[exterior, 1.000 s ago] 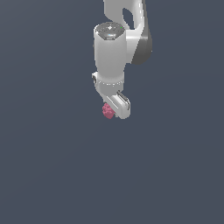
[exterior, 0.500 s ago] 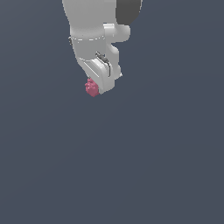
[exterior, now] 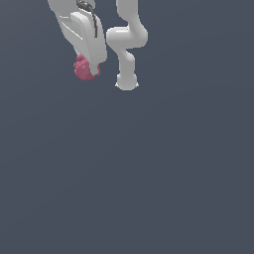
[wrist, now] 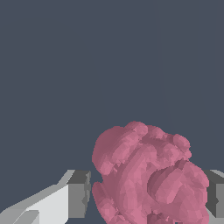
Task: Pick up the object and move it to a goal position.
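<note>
The object (exterior: 84, 68) is a small pink-red bumpy blob, held high near the upper part of the exterior view's left. My white gripper (exterior: 89, 72) is shut on it, with one finger covering its right side. In the wrist view the object (wrist: 146, 177) fills the space between the two grey fingertips (wrist: 78, 193), which press on it from both sides.
The arm's white links and base (exterior: 127, 79) rise just to the exterior view's right of the gripper. A plain dark grey floor (exterior: 149, 173) spreads below.
The gripper has carried the object upward and toward the exterior view's left. The arm's base has come into sight behind it.
</note>
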Robot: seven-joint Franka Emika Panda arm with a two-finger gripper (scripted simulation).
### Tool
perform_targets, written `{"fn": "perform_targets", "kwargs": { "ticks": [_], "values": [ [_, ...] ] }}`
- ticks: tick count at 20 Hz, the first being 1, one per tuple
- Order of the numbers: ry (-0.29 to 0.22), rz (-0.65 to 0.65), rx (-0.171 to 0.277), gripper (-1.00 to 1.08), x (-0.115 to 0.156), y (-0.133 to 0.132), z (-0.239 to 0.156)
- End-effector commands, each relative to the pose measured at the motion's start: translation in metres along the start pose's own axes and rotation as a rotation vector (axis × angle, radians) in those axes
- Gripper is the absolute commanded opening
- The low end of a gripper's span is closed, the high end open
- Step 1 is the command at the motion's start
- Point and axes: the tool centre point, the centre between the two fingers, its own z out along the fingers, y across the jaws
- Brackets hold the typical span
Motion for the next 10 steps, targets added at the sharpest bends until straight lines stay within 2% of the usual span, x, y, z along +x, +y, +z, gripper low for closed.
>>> {"fn": "perform_targets", "kwargs": {
  "ticks": [1, 10],
  "values": [
    [-0.001, -0.001, -0.001, -1.0, 0.006, 0.007, -0.016],
    [0.0, -0.002, -0.002, -1.0, 0.017, 0.017, -0.047]
  ]
}}
